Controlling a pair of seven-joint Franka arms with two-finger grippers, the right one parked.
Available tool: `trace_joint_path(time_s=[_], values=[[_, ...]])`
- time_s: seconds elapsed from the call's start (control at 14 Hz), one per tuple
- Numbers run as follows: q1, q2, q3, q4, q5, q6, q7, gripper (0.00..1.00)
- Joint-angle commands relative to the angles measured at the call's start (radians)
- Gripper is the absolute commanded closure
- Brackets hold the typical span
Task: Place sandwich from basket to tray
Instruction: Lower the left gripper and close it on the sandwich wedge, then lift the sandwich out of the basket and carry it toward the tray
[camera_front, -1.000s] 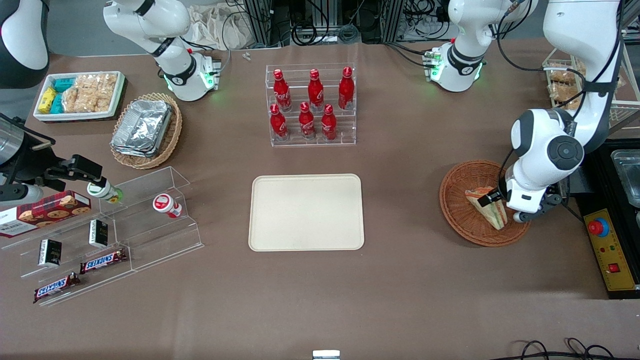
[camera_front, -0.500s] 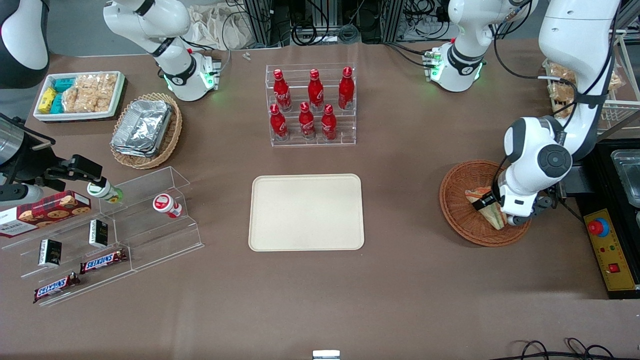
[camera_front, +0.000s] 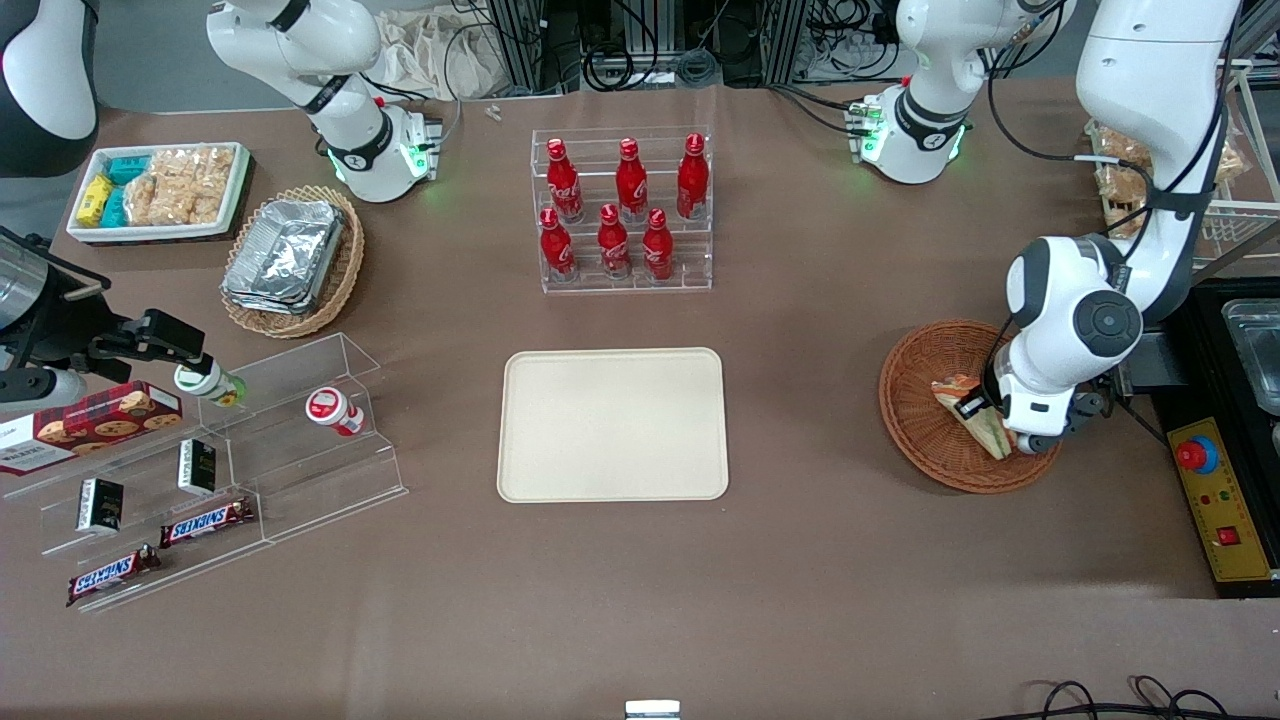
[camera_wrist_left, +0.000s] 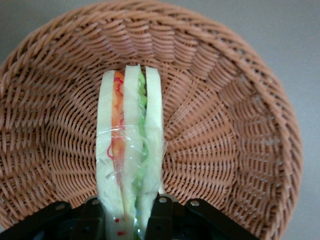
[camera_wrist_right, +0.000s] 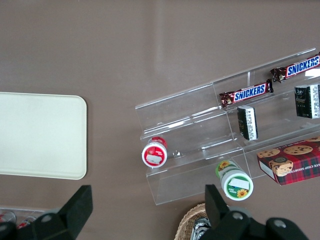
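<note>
The wrapped sandwich (camera_wrist_left: 131, 150) stands on edge in the reddish-brown wicker basket (camera_wrist_left: 230, 120), pale bread with orange and green filling. My gripper (camera_wrist_left: 127, 220) is down inside the basket, one finger (camera_wrist_left: 92, 217) on each bread face, shut on the wedge's wide end. In the front view the sandwich (camera_front: 968, 412) shows beside the gripper (camera_front: 992, 418), within the basket (camera_front: 925, 420) toward the working arm's end of the table. The cream tray (camera_front: 612, 423) lies bare at the table's middle.
A clear rack of red bottles (camera_front: 622, 210) stands farther from the front camera than the tray. A tan basket of foil trays (camera_front: 292, 258), a white snack tray (camera_front: 160, 190) and an acrylic shelf of snacks (camera_front: 215, 470) sit toward the parked arm's end. A control box (camera_front: 1222, 500) lies beside the basket.
The wrist has shifted slightly toward the tray over the basket, and the fingers have closed on the sandwich. The sandwich still rests in the basket.
</note>
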Motion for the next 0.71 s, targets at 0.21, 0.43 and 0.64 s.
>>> trace_joint_path(time_s=[0.21,0.43,0.64], values=[[-0.004,-0.058,-0.027,0.307,0.010,-0.500,0.001,1.00],[-0.002,-0.051,-0.056,0.571,-0.002,-0.830,0.059,1.00],[-0.002,-0.052,-0.114,0.740,-0.086,-0.956,0.088,1.00]])
